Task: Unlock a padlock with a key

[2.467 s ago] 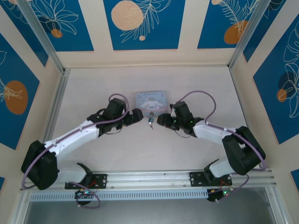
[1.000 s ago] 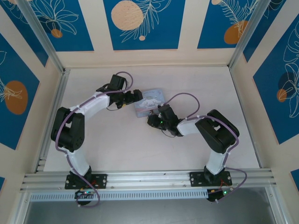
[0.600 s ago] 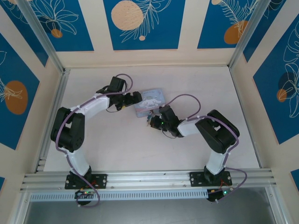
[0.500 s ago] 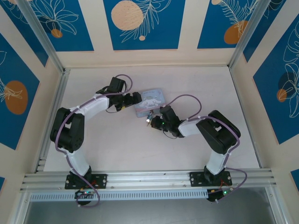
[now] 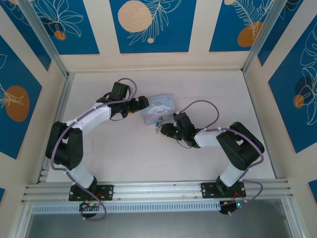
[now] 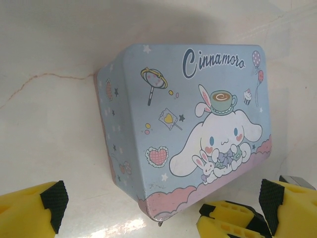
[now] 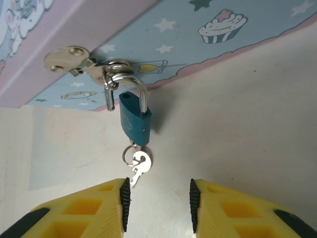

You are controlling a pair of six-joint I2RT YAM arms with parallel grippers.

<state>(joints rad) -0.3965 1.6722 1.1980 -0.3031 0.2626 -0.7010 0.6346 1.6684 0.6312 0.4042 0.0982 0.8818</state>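
Padlock (image 7: 134, 121) hangs on the hasp (image 7: 69, 59) of the tin (image 7: 223, 54), key (image 7: 138, 168) dangling beneath, just ahead of your right gripper (image 7: 157, 198), jaws parted and empty; close off-centre and you may knock the key aside.

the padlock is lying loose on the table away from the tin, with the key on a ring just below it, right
Not quite: the padlock isn't loose, its shackle is hooked through the latch on the tin, as the right wrist view shows. The key does sit on a ring just below it.
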